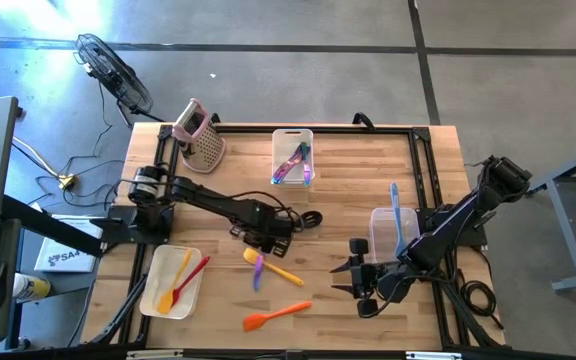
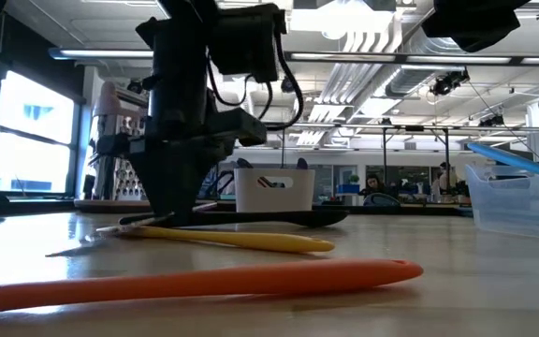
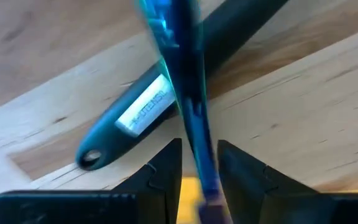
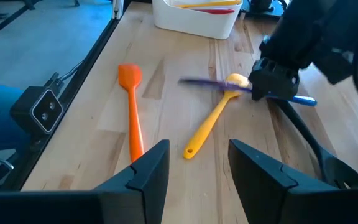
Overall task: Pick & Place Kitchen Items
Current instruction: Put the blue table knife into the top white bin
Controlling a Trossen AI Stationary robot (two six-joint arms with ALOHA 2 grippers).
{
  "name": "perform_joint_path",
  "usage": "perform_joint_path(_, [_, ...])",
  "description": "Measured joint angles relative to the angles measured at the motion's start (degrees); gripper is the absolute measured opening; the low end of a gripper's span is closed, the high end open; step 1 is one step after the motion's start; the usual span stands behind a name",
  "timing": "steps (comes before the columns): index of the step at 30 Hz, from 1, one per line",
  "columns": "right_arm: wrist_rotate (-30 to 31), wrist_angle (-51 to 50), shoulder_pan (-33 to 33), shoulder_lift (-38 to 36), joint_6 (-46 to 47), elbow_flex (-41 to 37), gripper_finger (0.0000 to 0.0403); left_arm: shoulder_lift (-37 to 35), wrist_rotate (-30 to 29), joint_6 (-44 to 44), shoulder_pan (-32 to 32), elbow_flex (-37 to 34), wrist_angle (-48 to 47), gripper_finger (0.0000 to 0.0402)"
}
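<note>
My left gripper stands low over the middle of the table, part open around a slim purple-and-blue utensil. A yellow spoon lies on the wood right beside it. An orange spatula lies nearer the front edge. A black utensil lies on the table just beyond the left gripper. My right gripper is open and empty at the front right, with its fingers pointing toward the yellow spoon and the orange spatula. My left gripper has the purple-and-blue utensil loose at about mid-length between its two fingers. The fingers come from above, point down and lie across it. The purple end sticks out toward the near edge over the yellow spoon's bowl. The blue end sticks out the far way. The utensil is about level and low over the table.
A white bin at the front left holds a yellow and a red utensil. A clear bin at the far middle holds purple and blue utensils. A clear bin at the right holds a blue one. A pink grater stands at the far left.
</note>
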Motion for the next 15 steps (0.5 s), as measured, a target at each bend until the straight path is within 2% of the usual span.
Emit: perform_joint_path(15, [0.0, -0.1, 0.0, 0.0, -0.1, 0.0, 0.0157, 2.5, 2.9, 0.1, 0.0, 0.3, -0.7, 0.0097])
